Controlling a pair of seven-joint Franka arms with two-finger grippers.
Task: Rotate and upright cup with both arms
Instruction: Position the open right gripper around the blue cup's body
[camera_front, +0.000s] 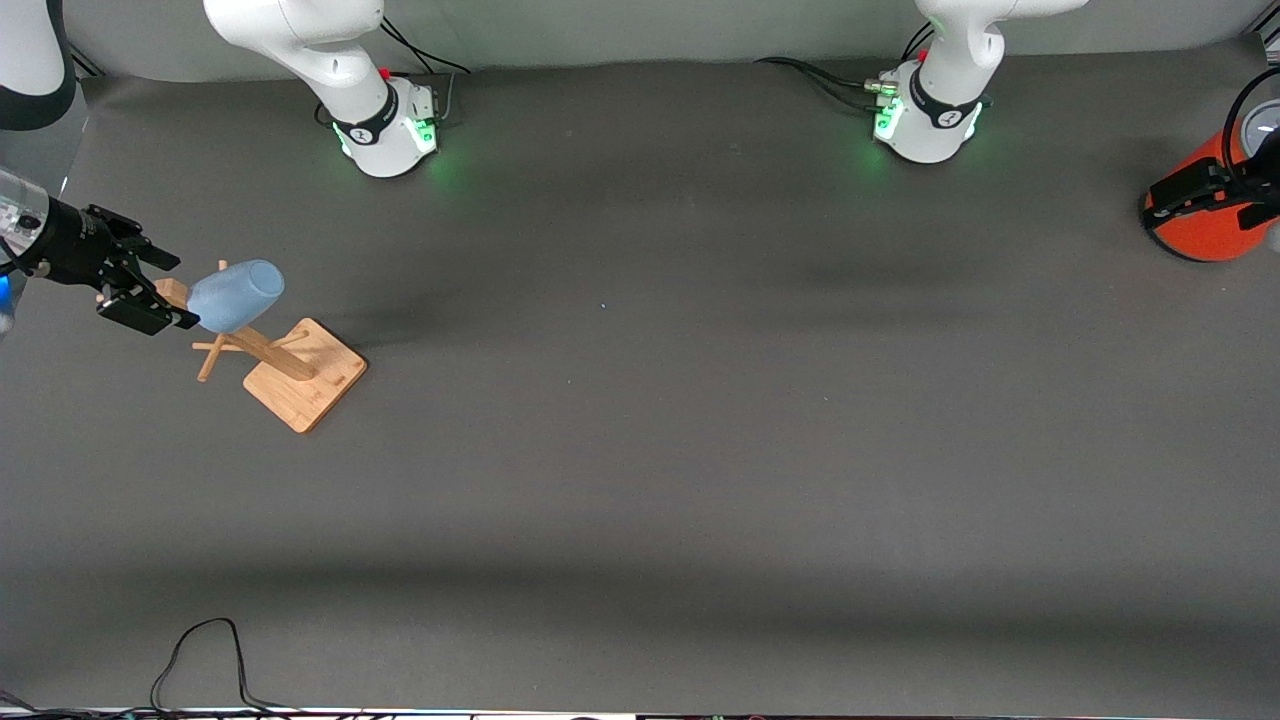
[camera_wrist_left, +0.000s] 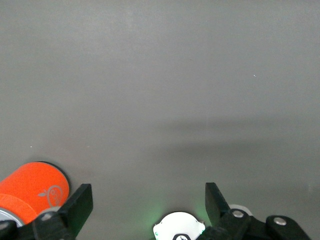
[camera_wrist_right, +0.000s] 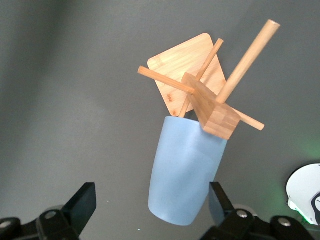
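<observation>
The light-blue cup (camera_front: 237, 295) hangs tilted on a peg of a wooden rack (camera_front: 262, 348) at the right arm's end of the table. Its mouth is on the peg and its closed end points at my right gripper (camera_front: 172, 290). In the right wrist view the cup (camera_wrist_right: 186, 167) has its closed end partly between the open fingers (camera_wrist_right: 85, 200), close to one finger and untouched. My right gripper (camera_wrist_right: 152, 200) holds nothing. My left gripper (camera_front: 1165, 200) is open and empty at the left arm's end, over an orange cylinder (camera_front: 1205, 215). In the left wrist view, that gripper (camera_wrist_left: 147, 197) frames bare table.
The rack stands on a square wooden base (camera_front: 305, 375), which also shows in the right wrist view (camera_wrist_right: 185, 65) under its pegs (camera_wrist_right: 247, 55). The orange cylinder (camera_wrist_left: 30, 190) lies beside the left fingers. A black cable (camera_front: 200, 650) loops at the near edge.
</observation>
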